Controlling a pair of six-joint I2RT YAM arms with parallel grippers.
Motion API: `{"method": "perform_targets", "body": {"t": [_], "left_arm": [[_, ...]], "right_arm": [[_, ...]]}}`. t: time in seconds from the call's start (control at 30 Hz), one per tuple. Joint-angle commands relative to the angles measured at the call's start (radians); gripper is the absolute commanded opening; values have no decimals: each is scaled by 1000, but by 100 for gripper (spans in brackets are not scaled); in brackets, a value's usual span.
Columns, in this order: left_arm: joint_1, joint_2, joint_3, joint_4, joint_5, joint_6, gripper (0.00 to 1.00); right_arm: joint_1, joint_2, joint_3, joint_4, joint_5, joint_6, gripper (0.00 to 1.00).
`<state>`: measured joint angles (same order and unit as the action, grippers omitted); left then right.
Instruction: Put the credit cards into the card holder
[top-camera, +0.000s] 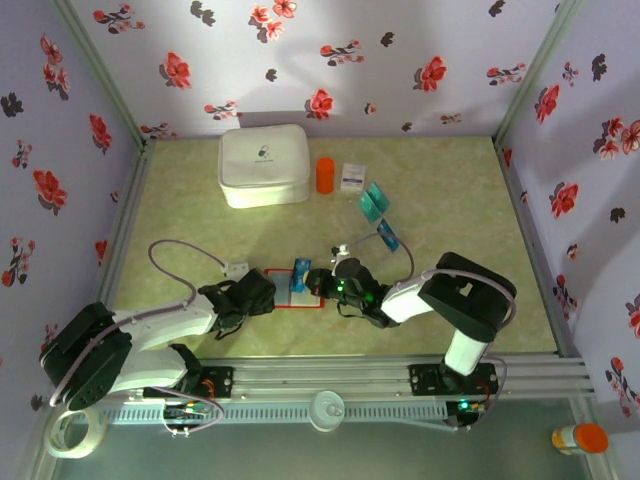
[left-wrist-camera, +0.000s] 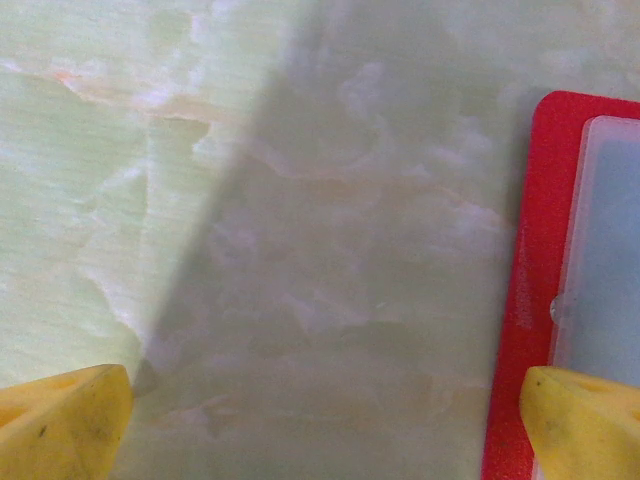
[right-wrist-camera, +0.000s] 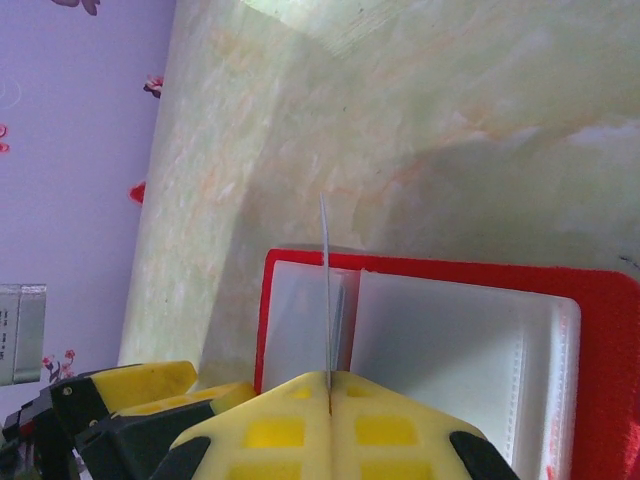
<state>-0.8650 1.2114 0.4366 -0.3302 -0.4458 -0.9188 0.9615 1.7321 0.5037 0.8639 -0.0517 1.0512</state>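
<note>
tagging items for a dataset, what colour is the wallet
The wallet is red outside and pale whitish inside. This is clearest in the right wrist view.

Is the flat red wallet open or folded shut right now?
Open: the flat red wallet lies spread out, its pale pockets facing up.

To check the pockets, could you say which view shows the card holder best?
The right wrist view: the card holder lies open, pale pockets clear. The top external view shows it small and distant; the left wrist view, its red edge.
</note>
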Motion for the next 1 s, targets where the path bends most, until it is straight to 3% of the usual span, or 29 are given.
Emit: {"method": "perform_targets", "body": {"t": [0.0, 0.6, 0.97], "left_arm": [[-5, 2, -18, -26, -34, -22, 99], [-5, 2, -18, -19, -35, -18, 100], [-5, 6, -13, -16, -35, -16, 100]], "right_arm": [[8, 28, -15, 58, 12, 23, 0], [10, 77, -25, 101, -14, 69, 0], [26, 64, -26, 28, -11, 82, 0]]}}
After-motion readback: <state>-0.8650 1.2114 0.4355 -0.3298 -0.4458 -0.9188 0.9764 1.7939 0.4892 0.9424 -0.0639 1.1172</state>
